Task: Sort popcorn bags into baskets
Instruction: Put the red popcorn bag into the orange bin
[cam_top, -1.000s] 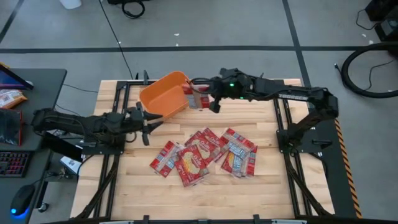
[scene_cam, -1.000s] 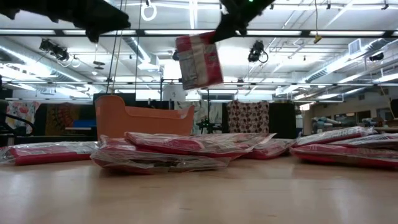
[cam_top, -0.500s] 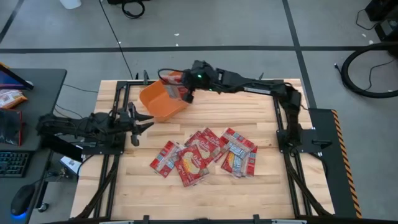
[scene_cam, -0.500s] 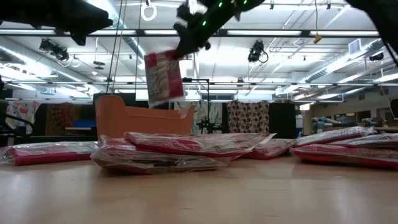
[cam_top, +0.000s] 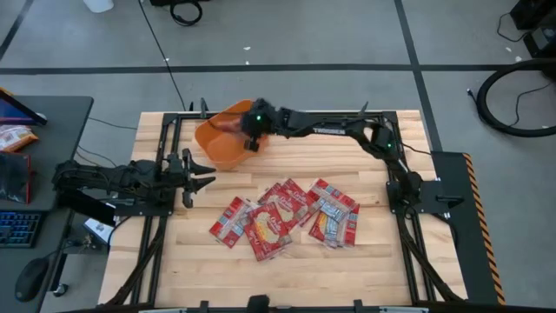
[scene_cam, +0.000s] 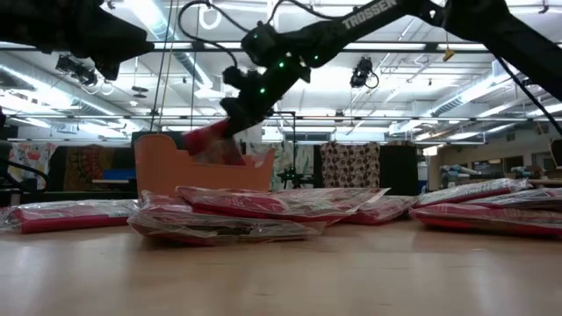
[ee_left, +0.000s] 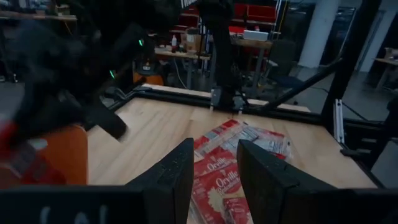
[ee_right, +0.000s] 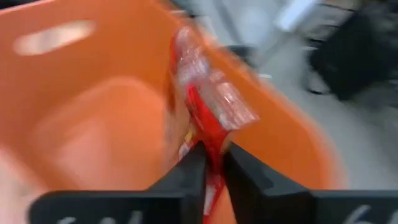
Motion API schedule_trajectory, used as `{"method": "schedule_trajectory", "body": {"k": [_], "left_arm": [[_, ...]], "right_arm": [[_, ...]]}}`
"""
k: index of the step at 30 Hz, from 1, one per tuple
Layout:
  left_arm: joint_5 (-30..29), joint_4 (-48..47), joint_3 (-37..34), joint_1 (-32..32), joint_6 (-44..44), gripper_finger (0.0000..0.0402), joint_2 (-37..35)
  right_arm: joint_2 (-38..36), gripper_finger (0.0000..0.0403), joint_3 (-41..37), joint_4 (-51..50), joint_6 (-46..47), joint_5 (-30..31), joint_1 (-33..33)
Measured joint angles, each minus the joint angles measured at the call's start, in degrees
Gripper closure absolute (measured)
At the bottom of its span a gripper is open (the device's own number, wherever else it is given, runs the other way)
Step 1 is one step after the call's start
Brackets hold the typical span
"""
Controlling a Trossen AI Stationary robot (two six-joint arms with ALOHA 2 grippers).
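Observation:
The orange basket point(cam_top: 221, 139) stands at the table's far left; it also shows in the low view point(scene_cam: 202, 167). My right gripper point(cam_top: 250, 130) reaches over it, shut on a red popcorn bag point(ee_right: 208, 106), which shows in the low view point(scene_cam: 211, 140) at the basket's rim. Several red popcorn bags point(cam_top: 282, 216) lie flat in a heap on the table's middle. My left gripper point(cam_top: 195, 167) hovers open and empty at the table's left, near the basket; its fingers show in the left wrist view point(ee_left: 214, 180). My right gripper pinches the popcorn bag's edge point(ee_right: 211, 146) between its two fingers. The fingers slant down from the table's right side over the basket. The bag stands on edge beyond the fingers, inside the basket's opening; whether it touches the basket, I cannot tell.
The table's black frame rails point(cam_top: 165, 139) run along its left and right sides. Bare wood point(cam_top: 347, 165) lies between the basket and the heap. A desk with a keyboard point(cam_top: 17, 228) stands left of the table.
My right gripper has swung toward the table's left edge and down with the popcorn bag, from beside the basket's right wall to over its inside. The bag has dropped from hanging high above the basket to its rim. My left gripper has drawn back a little toward the left edge.

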Motion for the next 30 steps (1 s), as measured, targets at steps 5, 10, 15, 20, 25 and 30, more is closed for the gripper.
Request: {"method": "schedule_trajectory", "body": {"k": [5, 10, 15, 20, 25, 30], "left_arm": [[0.00, -0.97, 0.00, -0.02, -0.82, 0.0273, 0.04], [-0.02, -1.66, 0.00, -0.02, -0.92, 0.0273, 0.04], [-0.02, -2.58, 0.00, 0.00, -1.19, 0.0273, 0.04], [-0.95, -2.63, 0.00, -0.01, -1.22, 0.0273, 0.07], [-1.42, -2.88, 0.02, 0.01, -1.56, 0.0273, 0.15], [-1.43, -4.81, 0.02, 0.01, -3.13, 0.0273, 0.50]], "right_arm": [[1.21, 0.0266, 0.00, 1.04, 0.02, -6.21, 2.75], [-1.13, 0.0228, -0.02, -0.72, -0.93, -11.39, 5.08], [-6.52, 0.0221, -0.02, -7.26, -1.38, -8.14, 6.68], [-11.00, 0.0223, -0.02, -16.66, 2.32, -4.59, 7.75], [-11.96, 0.0224, -0.02, -22.21, 8.63, -5.27, 8.94], [-12.01, 0.0224, -0.04, -28.07, 13.05, -5.24, 11.08]]}}
